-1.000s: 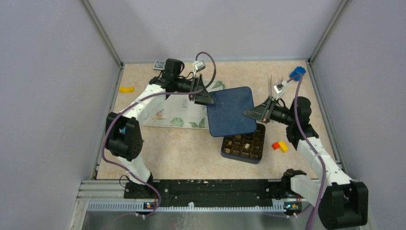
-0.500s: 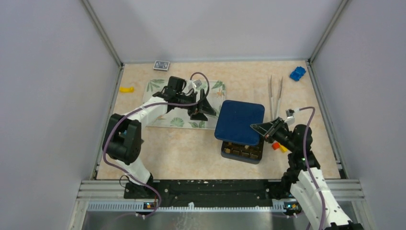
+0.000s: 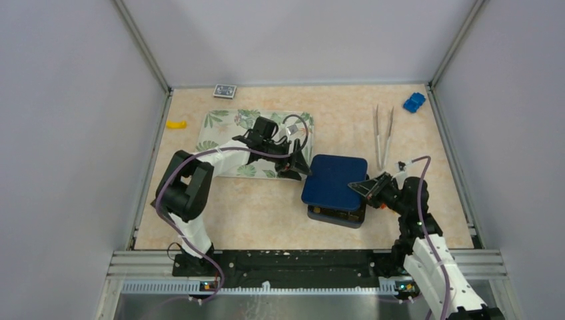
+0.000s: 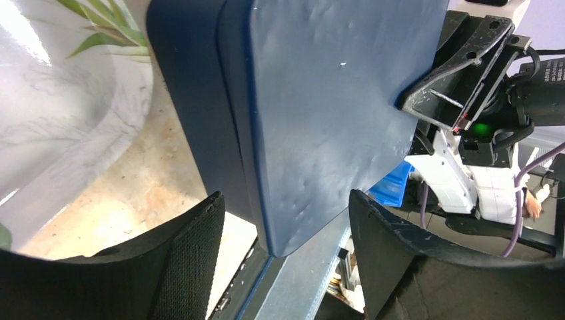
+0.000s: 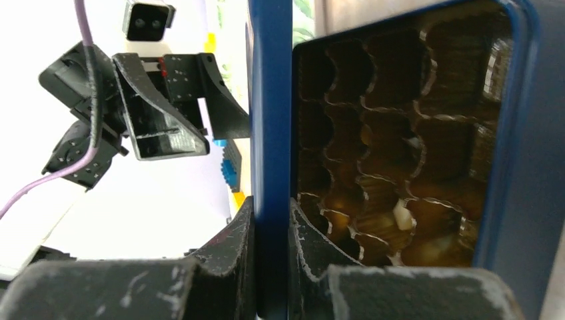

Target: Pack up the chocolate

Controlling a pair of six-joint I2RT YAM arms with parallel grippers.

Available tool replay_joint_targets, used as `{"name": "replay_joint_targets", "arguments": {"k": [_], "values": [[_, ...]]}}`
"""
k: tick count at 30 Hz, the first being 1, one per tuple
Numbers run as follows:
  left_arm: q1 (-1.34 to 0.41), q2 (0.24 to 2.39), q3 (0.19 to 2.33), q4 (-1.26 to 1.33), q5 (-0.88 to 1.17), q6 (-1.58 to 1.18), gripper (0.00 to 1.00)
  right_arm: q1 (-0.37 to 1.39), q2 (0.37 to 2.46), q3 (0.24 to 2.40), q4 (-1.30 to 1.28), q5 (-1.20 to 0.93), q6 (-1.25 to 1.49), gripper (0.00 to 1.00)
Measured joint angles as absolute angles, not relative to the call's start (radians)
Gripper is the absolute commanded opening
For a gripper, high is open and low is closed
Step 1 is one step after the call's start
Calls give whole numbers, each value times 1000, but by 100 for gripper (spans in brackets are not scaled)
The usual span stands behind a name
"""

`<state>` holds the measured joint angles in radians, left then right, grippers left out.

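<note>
The right hand (image 5: 270,208) pinched the lid (image 3: 335,179) – the left hand (image 4: 285,200) straddled its corner, not gripping it. Lowered skewed, it could jam on the box (image 3: 336,217).

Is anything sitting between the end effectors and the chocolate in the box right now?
Yes. The blue lid covers nearly all of the box from above, so the chocolate lies under it. The right end effector is pinching the lid's right edge; the left end effector is at its left edge.
</note>
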<state>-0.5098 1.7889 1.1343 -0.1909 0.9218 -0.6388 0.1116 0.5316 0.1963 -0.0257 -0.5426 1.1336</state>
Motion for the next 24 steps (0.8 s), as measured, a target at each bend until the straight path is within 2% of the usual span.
{"name": "replay_joint_targets", "arguments": {"k": [5, 11, 24], "values": [[-518, 1839, 1134, -190, 916, -628, 62, 85, 577, 156, -23, -567, 1111, 0], [-542, 1863, 1133, -191, 903, -623, 44, 59, 556, 155, -68, -578, 1072, 0], [-593, 1927, 1133, -191, 900, -610, 35, 46, 483, 159, -175, -591, 1020, 2]]}}
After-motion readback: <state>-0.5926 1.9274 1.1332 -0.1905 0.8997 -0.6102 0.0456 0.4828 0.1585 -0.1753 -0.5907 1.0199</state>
